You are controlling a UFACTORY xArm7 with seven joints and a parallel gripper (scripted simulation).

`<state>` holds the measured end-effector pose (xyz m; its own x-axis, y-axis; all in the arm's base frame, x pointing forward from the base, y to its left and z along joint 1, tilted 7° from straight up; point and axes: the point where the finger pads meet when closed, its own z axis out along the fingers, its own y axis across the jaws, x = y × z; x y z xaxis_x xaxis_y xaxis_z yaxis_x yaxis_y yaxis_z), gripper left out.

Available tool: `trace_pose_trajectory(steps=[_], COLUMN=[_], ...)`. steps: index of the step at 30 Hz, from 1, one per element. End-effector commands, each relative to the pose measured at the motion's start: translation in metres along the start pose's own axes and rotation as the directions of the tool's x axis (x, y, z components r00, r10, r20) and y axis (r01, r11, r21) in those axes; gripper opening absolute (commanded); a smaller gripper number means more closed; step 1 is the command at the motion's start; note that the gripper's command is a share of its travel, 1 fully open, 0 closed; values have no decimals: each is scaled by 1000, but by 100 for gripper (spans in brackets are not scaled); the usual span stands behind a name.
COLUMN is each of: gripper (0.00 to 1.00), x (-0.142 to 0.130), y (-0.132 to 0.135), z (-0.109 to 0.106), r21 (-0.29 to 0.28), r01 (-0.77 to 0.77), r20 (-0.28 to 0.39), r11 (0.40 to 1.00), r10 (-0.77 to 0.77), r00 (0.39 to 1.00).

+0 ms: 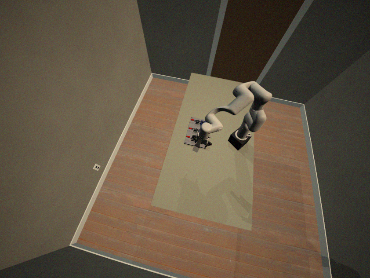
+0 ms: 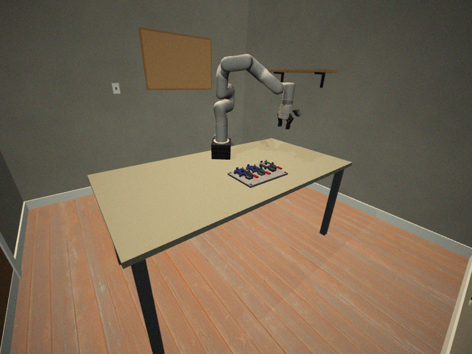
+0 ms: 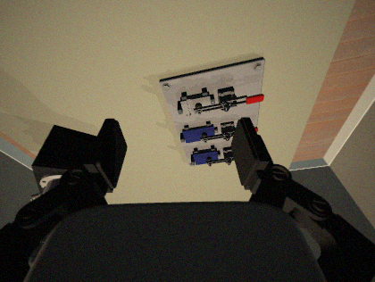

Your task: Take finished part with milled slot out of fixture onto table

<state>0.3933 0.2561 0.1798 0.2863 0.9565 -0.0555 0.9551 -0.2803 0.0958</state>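
While the gripper [image 2: 286, 124] hangs high over the counter [image 2: 163, 198], jaws spread and empty, the approach is barely begun. The unpainted slotted part [image 3: 195, 102] sits clamped in the fixture plate's [image 3: 210, 80] end nest; its red-handled clamp [image 3: 254, 99] likely needs releasing first.

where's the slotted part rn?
Wrist view: the grey slotted part sits in the fixture plate's end nest, beside the two blue blanks, under its red-handled clamp.
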Motion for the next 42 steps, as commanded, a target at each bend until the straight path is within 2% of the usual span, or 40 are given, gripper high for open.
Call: trace_pose_trajectory(steps=[1, 5, 7, 8, 14, 22, 24, 25, 28, 38, 42], gripper=[100, 100, 100, 100, 100, 100, 100, 100, 100, 100, 100], x=[-16, -30, -30, -41, -60, -90, -90, -101, -109, -146, -149], y=[9, 15, 15, 19, 25, 32, 32, 33, 34, 36, 36], z=[10, 18, 18, 24, 36, 52, 52, 57, 61, 80, 81], r21=[-8, -8, -8, -8, -7, -5, -5, -3, -2, 5, 6], r01=[-167, -286, -286, -376, -530, -731, -731, -793, -835, -967, -974], r20=[-3, -3, -3, -3, -4, -6, -6, -7, -7, -9, -8], r11=[986, 958, 958, 926, 848, 683, 683, 610, 550, 254, 226], r10=[167, 286, 286, 376, 530, 731, 731, 793, 835, 967, 974], r00=[986, 958, 958, 926, 848, 683, 683, 610, 550, 253, 226])
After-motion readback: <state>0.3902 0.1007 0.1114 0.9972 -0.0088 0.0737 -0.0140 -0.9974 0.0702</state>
